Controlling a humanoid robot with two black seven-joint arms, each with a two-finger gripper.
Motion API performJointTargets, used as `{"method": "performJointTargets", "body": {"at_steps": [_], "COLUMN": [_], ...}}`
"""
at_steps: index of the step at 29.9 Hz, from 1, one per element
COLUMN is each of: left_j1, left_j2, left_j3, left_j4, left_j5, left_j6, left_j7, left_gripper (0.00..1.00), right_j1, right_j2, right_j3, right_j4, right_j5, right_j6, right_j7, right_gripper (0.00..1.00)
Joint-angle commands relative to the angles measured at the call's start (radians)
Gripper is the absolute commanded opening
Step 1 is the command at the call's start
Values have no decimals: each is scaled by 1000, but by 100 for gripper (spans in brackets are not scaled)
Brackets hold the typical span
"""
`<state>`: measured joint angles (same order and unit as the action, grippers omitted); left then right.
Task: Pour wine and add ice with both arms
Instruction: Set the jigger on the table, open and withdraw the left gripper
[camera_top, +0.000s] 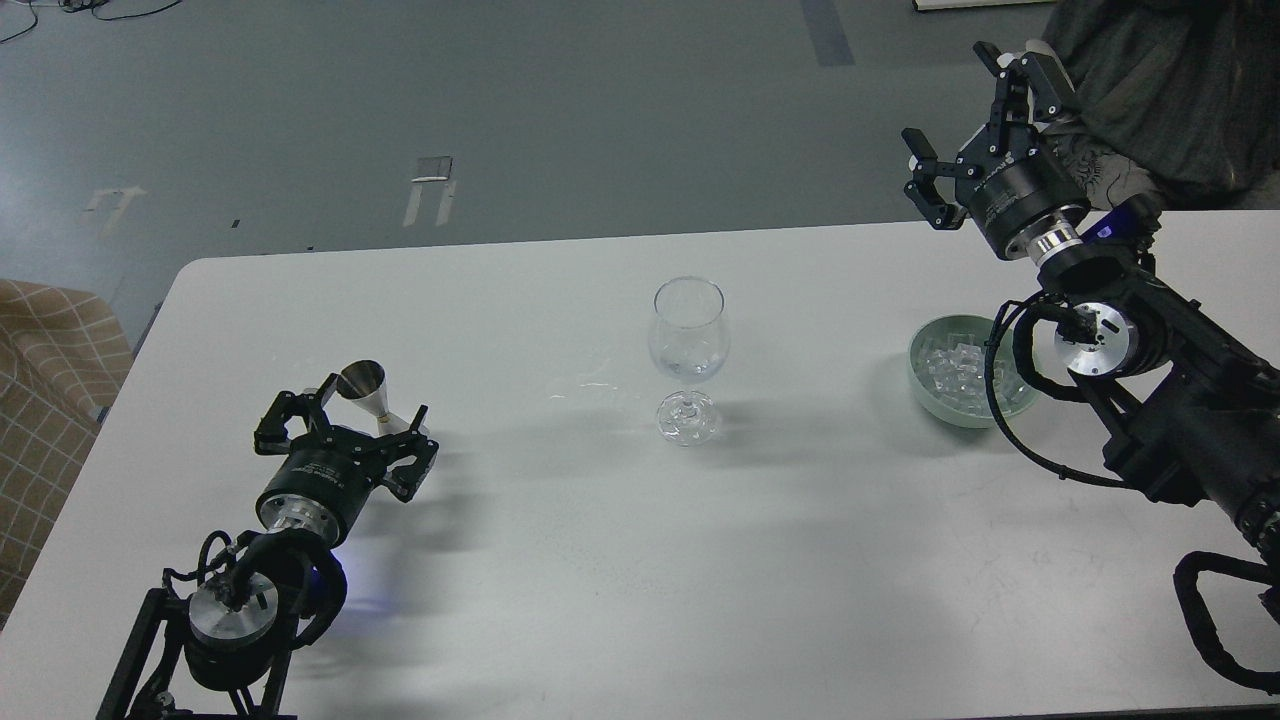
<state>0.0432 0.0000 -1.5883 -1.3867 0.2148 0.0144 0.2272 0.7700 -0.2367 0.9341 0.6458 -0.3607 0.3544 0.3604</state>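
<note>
A clear stemmed wine glass (688, 350) stands at the table's middle. A pale green bowl (922, 383) at the right holds a heap of clear ice cubes (950, 362). My left gripper (375, 432), low at the front left, has its fingers spread wide open by a small metal jigger (367, 390), which leans slightly left. My right gripper (965, 105) is open and empty, raised beyond the bowl near the table's far right edge. My right arm (1150, 400) covers the bowl's right side.
The white table (600, 560) ends at a grey floor behind. A person in dark clothes (1150, 90) sits at the far right, close to my right gripper. A checked cloth (50, 370) lies off the table's left edge.
</note>
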Motion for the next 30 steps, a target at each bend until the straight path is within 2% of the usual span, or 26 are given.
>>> {"method": "performJointTargets", "body": {"at_steps": [1, 4, 11, 14, 16, 17, 18, 22, 25, 30], "left_j1": [10, 46, 127, 129, 109, 100, 86, -67, -164, -331], "left_j2": [0, 0, 34, 84, 159, 187, 210, 349, 414, 431], "left_j3": [-5, -12, -59, -125, -165, -173, -179, -182, -176, -153], "left_j4": [-2, -6, -14, -6, 3, 11, 20, 104, 161, 281], "left_j5": [-3, -21, -58, -49, -35, -32, -31, 10, 69, 277], "left_j6": [-2, -22, -125, -215, -299, -316, -333, -396, -407, -450], "left_j7": [4, 9, 14, 4, -2, -5, -12, -95, -120, -201], "left_gripper": [98, 98, 98, 98, 98, 98, 98, 98, 98, 98], "right_j1": [0, 0, -3, -3, -3, -3, -3, -3, -3, -15], "right_j2": [-1, -3, -6, -10, -13, -13, -15, -30, -62, -148], "right_j3": [0, 0, 0, 0, 0, -1, -1, -1, -5, -23], "right_j4": [0, 0, 0, 3, 9, 14, 15, 35, 60, 124], "right_j5": [0, 0, 0, 2, 0, 0, 0, -1, -33, -213], "right_j6": [0, 0, 0, 0, 0, 0, 0, 0, 0, -8], "right_j7": [0, 0, 0, 0, 0, 0, 0, 0, 0, 0], "right_gripper": [100, 100, 100, 100, 100, 100, 100, 100, 100, 100]}}
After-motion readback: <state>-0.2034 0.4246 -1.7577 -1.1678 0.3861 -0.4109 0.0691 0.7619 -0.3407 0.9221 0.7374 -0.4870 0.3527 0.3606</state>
